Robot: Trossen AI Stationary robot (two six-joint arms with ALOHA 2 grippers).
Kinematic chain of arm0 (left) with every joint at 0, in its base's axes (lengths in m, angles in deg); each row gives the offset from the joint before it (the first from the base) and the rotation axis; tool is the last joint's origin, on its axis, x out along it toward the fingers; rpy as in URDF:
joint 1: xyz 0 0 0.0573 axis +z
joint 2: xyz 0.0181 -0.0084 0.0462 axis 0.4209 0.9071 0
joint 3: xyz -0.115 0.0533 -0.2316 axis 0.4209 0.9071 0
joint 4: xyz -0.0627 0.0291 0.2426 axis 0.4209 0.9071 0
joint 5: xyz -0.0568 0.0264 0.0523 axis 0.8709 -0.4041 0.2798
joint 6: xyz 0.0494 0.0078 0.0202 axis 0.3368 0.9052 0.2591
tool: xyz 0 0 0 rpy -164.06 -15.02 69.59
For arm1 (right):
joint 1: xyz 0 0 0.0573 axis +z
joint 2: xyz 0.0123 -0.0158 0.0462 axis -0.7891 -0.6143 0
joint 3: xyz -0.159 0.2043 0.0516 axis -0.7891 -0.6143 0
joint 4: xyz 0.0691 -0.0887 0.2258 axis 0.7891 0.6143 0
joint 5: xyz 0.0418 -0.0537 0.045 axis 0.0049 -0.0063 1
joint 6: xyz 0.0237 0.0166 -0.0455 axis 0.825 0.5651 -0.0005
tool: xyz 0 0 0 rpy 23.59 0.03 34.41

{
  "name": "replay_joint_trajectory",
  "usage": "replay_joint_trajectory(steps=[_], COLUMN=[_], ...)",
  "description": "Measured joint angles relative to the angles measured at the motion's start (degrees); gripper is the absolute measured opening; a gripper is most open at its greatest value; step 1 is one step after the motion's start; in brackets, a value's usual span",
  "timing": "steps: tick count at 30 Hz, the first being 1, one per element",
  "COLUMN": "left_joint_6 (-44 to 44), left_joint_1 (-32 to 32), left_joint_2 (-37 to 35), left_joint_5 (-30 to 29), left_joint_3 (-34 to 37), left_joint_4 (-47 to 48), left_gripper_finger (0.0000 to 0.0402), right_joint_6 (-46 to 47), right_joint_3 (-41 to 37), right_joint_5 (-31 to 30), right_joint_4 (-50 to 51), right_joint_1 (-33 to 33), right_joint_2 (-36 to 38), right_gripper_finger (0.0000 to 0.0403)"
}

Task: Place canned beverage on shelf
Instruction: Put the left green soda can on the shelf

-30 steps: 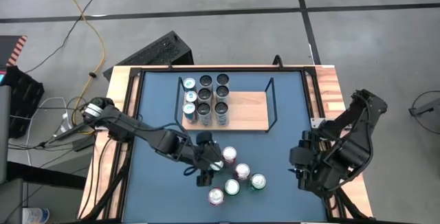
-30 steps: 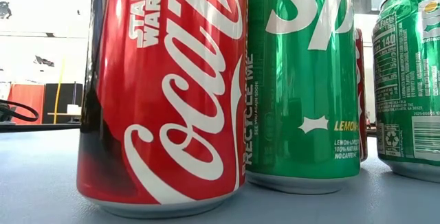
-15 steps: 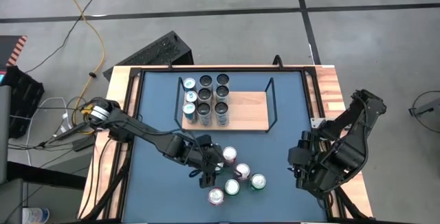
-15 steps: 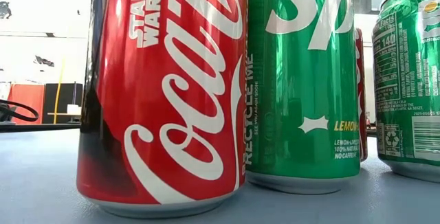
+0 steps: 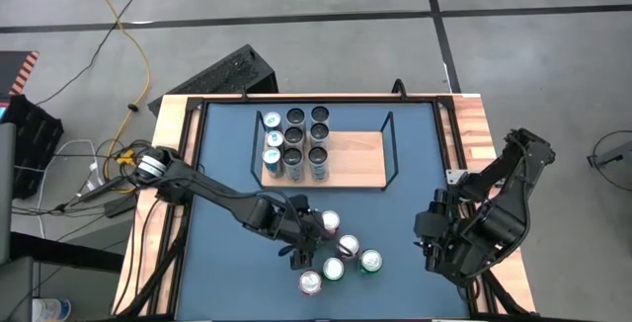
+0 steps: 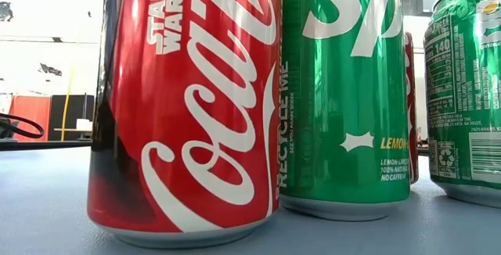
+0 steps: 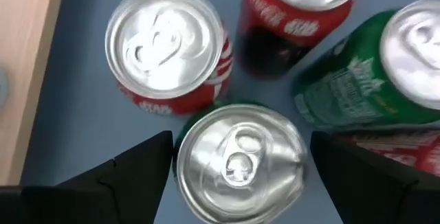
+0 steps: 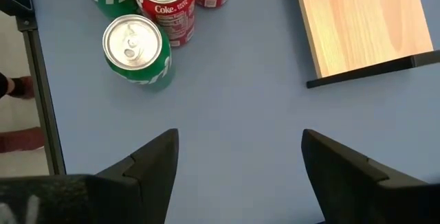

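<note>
Task partly done. Nearest, the loose cluster of six cans (image 5: 336, 253) stands upright on the blue tabletop (image 5: 415, 194), smooth aluminium cylinders, red Coca-Cola and green Sprite. The left gripper (image 7: 237, 162) hangs over one silver pull-tab can top (image 7: 239, 162), fingers spread either side, not touching (a green side shows at its rim). The right gripper (image 8: 237, 162) waits open over bare tabletop. Farther off, the shelf (image 5: 360, 159), light wood with black wire rails, carries nine cans (image 5: 296, 144) on its left end; its right half is bare.
</note>
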Motion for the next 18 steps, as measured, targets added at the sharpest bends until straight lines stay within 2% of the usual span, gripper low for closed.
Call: replay_joint_trajectory(steps=[6,9,13,18], left_joint_6=[-0.8,-1.4,-3.1,-5.8], left_joint_1=[0.3,0.8,1.6,2.4], left_joint_2=[0.2,0.2,0.0,-0.1], left_joint_5=[0.0,1.6,2.2,6.1], left_joint_3=[0.0,0.0,0.0,-0.1], left_joint_4=[0.5,0.7,0.7,0.1], left_gripper_finger=[0.0326,0.0302,0.025,0.0245], right_joint_6=[0.3,0.3,0.3,1.9], right_joint_3=[0.0,0.0,0.0,0.0], right_joint_5=[0.0,0.0,0.0,-0.8], right_joint_4=[0.2,0.3,0.4,0.4], right_joint_1=[0.0,0.0,0.0,0.0], right_joint_2=[0.0,0.0,0.0,0.0], right_gripper_finger=[0.0292,0.0292,0.0292,0.0292])
